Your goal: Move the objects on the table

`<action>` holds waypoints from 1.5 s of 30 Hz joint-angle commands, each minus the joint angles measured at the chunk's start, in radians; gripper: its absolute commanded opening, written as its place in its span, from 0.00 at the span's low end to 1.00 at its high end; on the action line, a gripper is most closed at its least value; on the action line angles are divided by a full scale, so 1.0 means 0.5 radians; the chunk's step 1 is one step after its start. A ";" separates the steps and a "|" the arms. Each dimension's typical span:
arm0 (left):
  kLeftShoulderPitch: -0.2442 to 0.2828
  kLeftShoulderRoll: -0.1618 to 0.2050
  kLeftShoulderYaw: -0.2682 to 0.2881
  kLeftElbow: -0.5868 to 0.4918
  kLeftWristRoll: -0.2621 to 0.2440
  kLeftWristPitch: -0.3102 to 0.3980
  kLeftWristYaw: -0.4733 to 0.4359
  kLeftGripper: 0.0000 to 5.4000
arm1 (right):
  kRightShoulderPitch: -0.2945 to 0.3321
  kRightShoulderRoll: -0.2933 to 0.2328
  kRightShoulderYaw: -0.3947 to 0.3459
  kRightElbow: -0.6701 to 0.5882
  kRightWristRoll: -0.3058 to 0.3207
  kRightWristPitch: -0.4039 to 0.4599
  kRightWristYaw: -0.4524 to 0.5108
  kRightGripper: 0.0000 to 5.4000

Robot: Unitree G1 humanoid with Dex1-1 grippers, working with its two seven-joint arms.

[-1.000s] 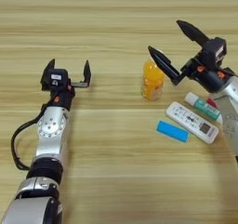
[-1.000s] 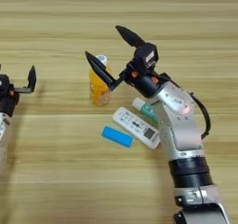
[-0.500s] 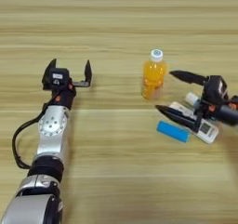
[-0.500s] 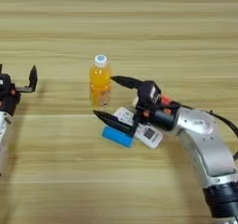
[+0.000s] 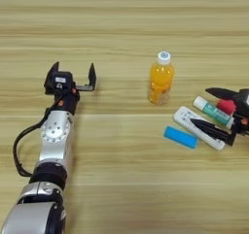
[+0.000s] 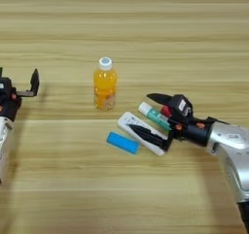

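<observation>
**Right gripper spread over the tube and remote cluster**

Left gripper (image 5: 73, 76), at 9 o'clock on the light-brown wooden table (image 5: 121, 14), stands idle with fingers spread, empty. At centre, the small orange-juice bottle with white cap (image 6: 104, 84) stands upright: judged light, rigid, smooth; best taken at mid-body. At 5 o'clock of it lies the flat blue rectangular block (image 6: 123, 143), just beside the white remote control (image 6: 141, 132). The white-and-green tube (image 6: 154, 115) and small red cube (image 6: 166, 111) follow. Right gripper (image 6: 148, 114), at 3 o'clock, fingers wide apart, straddles tube and remote, grasping nothing. The tube is probably soft; hold it across its middle
</observation>
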 commanded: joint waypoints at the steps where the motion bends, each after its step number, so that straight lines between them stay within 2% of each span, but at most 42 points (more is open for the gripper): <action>1: -0.033 0.001 -0.015 0.028 0.037 -0.019 0.019 1.00 | -0.069 -0.045 -0.117 0.132 0.012 -0.035 -0.020 0.99; 5: -0.036 -0.003 -0.019 0.040 0.041 -0.030 0.029 1.00 | -0.172 0.001 -0.166 0.316 -0.030 -0.095 -0.112 0.99; 7: -0.035 -0.003 -0.020 0.042 0.043 -0.033 0.032 1.00 | -0.198 0.016 -0.165 0.369 -0.029 -0.101 -0.123 0.99; 11: -0.034 -0.003 -0.022 0.041 0.041 -0.037 0.032 1.00 | -0.240 0.056 -0.139 0.460 -0.104 -0.130 -0.221 0.99; 14: -0.035 0.000 -0.022 0.043 0.038 -0.038 0.031 1.00 | -0.302 0.080 -0.138 0.559 -0.153 -0.098 -0.320 0.99; 23: -0.047 0.011 -0.016 0.066 0.029 -0.043 0.022 1.00 | -0.356 0.094 -0.038 0.701 -0.287 0.018 -0.392 0.99; 40: -0.064 0.024 -0.002 0.101 0.019 -0.055 0.004 1.00 | -0.421 0.087 -0.036 0.814 -0.283 0.191 -0.369 0.99; 45: -0.061 0.023 -0.002 0.095 0.019 -0.054 0.004 1.00 | -0.424 0.085 -0.038 0.868 -0.279 0.210 -0.340 0.90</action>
